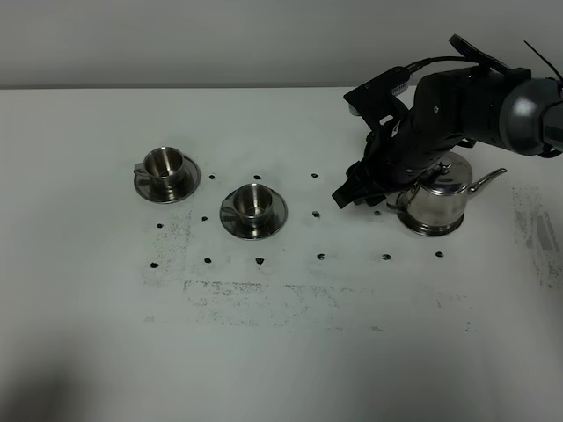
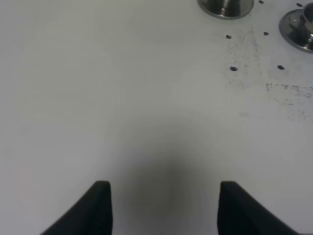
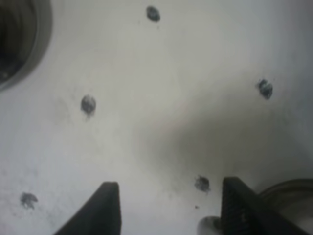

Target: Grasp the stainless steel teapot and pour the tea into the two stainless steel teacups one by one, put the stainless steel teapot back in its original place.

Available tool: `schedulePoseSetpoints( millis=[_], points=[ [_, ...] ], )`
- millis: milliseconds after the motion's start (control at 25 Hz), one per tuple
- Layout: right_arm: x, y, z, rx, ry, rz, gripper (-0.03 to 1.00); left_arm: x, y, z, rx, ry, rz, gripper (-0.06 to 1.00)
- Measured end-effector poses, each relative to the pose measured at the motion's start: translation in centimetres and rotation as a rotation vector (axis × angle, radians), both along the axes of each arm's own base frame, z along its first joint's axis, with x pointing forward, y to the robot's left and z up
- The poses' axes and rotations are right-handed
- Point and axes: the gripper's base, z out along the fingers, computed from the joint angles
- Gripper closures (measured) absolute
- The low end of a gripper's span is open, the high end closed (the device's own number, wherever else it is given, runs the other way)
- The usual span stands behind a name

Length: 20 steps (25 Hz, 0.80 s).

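Note:
The stainless steel teapot stands at the right, its spout pointing right. My right gripper hangs open and empty just left of the teapot, above the table. In the right wrist view its open fingers frame bare table, with the teapot's edge beside one finger. Two steel teacups on saucers stand at the left and centre-left. My left gripper is open and empty over bare table, with both cups far ahead. No tea shows.
The white table carries small black dot marks and grey scuffs around the cups and teapot. A saucer edge shows in the right wrist view. The right arm's black body reaches over the teapot's lid.

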Motion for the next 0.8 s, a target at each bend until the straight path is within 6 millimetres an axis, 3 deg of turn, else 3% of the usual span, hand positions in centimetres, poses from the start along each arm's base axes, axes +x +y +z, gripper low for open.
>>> schedulePoseSetpoints(
  millis=[800],
  points=[
    [-1.9,-0.6,-0.6,-0.082,0.214,0.030,0.52,0.0,0.0,0.0,0.001,0.000,0.000,0.47]
  ],
)
